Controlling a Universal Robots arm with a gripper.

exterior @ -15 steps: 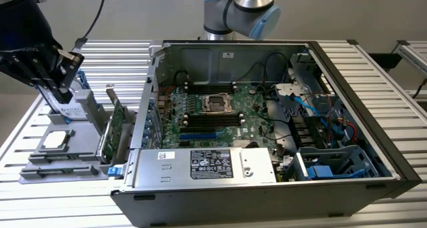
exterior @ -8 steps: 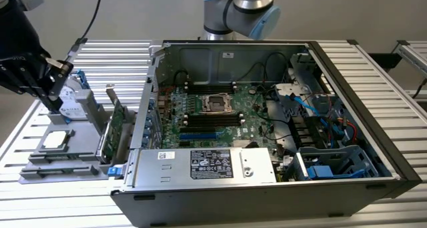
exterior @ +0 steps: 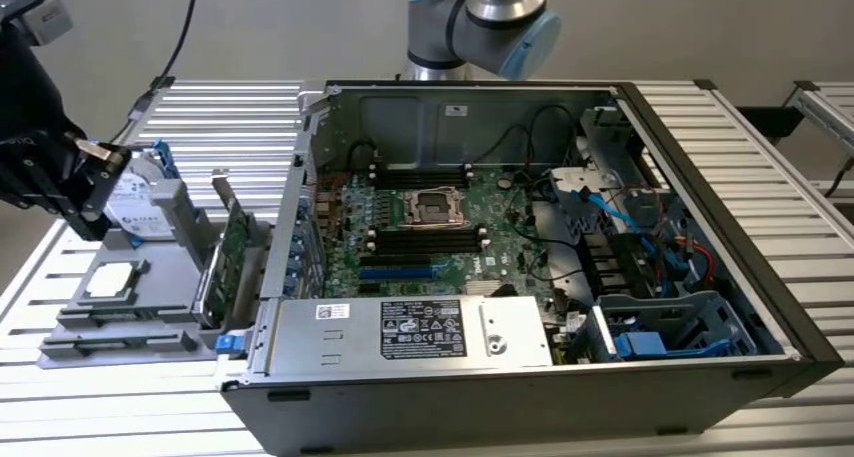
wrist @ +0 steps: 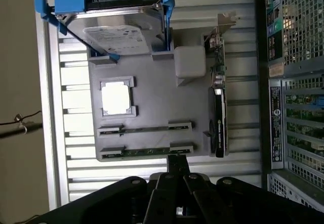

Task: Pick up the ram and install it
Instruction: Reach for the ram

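The pincer is fully closed and holds nothing — its tips hang over the edge of the grey holder on the table. The ram sits in the holder slot nearest those tips.

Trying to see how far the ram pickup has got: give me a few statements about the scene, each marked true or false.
1. The gripper is shut. True.
2. The gripper holds the ram. False: the ram stands on edge in a slot of the gray holder, at the edge closest to the gripper, and nothing is in the grip.
3. The hard drive with blue rails is mounted inside the computer case. False: it stands on the gray holder beside the case.
4. The expansion card stands on edge on the holder. True.
5. The computer case lies open, with its motherboard exposed. True.
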